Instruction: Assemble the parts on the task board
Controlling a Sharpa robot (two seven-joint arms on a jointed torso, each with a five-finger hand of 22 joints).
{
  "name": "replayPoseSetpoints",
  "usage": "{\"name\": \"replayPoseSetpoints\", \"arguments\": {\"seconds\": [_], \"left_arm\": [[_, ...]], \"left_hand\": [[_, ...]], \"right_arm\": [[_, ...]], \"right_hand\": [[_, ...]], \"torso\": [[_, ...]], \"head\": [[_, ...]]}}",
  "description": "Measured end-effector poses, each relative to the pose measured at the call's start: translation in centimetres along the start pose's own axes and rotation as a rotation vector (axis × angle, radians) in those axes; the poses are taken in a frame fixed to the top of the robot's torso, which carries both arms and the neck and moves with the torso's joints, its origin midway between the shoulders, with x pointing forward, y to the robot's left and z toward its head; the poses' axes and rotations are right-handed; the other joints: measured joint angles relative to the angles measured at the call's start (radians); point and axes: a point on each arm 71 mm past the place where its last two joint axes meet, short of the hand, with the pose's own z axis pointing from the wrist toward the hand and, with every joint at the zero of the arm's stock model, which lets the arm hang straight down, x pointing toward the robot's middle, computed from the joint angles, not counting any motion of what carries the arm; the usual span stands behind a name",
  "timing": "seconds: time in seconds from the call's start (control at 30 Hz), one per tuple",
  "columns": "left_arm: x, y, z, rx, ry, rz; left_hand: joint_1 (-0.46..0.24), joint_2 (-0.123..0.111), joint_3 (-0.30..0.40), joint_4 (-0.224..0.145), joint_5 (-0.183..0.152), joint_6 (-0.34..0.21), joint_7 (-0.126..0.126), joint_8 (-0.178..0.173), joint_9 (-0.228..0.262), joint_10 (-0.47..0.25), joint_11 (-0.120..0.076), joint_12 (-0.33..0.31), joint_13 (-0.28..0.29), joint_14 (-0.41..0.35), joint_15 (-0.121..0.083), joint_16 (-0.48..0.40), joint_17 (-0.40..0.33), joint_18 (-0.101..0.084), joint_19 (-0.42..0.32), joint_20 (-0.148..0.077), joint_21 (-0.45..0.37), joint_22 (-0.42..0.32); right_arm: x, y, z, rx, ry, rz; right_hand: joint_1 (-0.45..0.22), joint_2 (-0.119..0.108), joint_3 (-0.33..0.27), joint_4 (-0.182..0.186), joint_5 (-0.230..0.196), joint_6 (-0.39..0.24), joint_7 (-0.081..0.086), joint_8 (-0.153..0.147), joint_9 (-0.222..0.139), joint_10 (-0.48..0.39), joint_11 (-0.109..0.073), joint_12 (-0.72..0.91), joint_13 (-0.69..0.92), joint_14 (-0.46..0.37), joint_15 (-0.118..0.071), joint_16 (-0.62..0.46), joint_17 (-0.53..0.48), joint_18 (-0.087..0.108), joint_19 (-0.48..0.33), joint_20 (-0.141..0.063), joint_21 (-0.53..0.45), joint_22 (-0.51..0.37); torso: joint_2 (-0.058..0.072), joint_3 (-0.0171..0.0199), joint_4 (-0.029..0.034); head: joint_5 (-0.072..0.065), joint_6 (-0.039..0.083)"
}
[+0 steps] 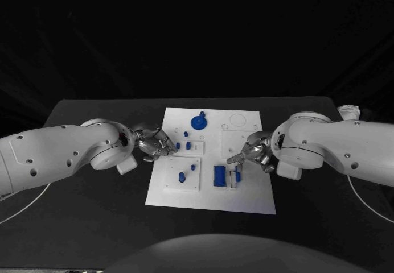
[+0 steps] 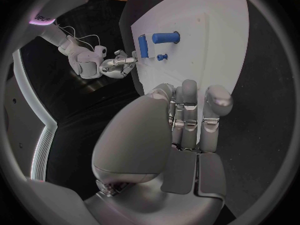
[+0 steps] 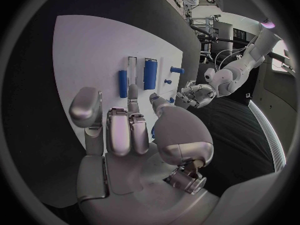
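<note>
Flanking the task board [image 1: 246,196], left hand [image 1: 152,144] and right hand [image 1: 255,153] hover, fingers spread, holding nothing.

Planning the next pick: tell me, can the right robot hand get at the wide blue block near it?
Probably yes. The right robot hand hovers just beside the wide blue block on the task board, holding nothing, with nothing between them.
</note>
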Motion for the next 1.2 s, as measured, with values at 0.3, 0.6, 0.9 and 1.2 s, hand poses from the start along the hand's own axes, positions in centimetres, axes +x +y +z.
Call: {"name": "replayPoseSetpoints", "arguments": {"seconds": [0.3,0.6,0.9,1.2], "left_arm": [[0.0,0.0,0.0,0.0,0.002,0.001],[0.0,-0.1,0.1,0.0,0.003,0.002],[0.0,0.0,0.1,0.0,0.003,0.003],[0.0,-0.1,0.1,0.0,0.004,0.003]], "left_hand": [[0.0,0.0,0.0,0.0,0.0,0.0,0.0,0.0,0.0,0.0,0.0,0.0,0.0,0.0,0.0,0.0,0.0,0.0,0.0,0.0,0.0,0.0],[0.0,0.0,0.0,0.0,0.0,0.0,0.0,0.0,0.0,0.0,0.0,0.0,0.0,0.0,0.0,0.0,0.0,0.0,0.0,0.0,0.0,0.0],[0.0,0.0,0.0,0.0,0.0,0.0,0.0,0.0,0.0,0.0,0.0,0.0,0.0,0.0,0.0,0.0,0.0,0.0,0.0,0.0,0.0,0.0],[0.0,0.0,0.0,0.0,0.0,0.0,0.0,0.0,0.0,0.0,0.0,0.0,0.0,0.0,0.0,0.0,0.0,0.0,0.0,0.0,0.0,0.0]], "right_arm": [[-0.6,-0.5,0.4,0.028,-0.006,-0.047],[-0.6,-0.6,0.6,0.037,-0.003,-0.076],[-0.2,-0.4,0.9,0.038,0.008,-0.086],[0.1,-0.5,1.4,0.044,0.018,-0.085]], "right_hand": [[0.009,0.009,0.021,-0.027,0.206,0.049,-0.011,-0.023,-0.002,0.002,-0.012,0.0,0.0,0.002,-0.009,0.004,0.0,0.0,0.003,-0.011,0.0,0.0],[0.009,0.009,0.045,-0.033,0.289,0.049,-0.011,-0.045,-0.003,0.002,-0.012,0.0,0.0,0.002,-0.009,0.004,0.0,0.0,0.003,-0.011,-0.005,0.0],[0.009,0.009,0.05,-0.039,0.285,0.043,-0.004,-0.056,-0.004,0.002,-0.012,0.0,0.0,0.002,-0.009,0.004,0.0,0.0,0.003,-0.011,-0.011,0.0],[0.004,0.004,0.057,-0.045,0.249,0.039,-0.001,-0.074,-0.007,0.002,-0.012,0.0,0.0,0.002,-0.009,-0.002,-0.01,0.0,0.003,-0.011,-0.038,0.0]], "torso": [[0.0,0.0004,-0.0004],[0.0,0.0006,-0.0002],[0.0,0.0006,0.0004],[0.0,0.0006,0.0002]], "head": [[0.0,0.0],[-0.004,0.0],[-0.002,0.0],[0.0,0.0]]}}
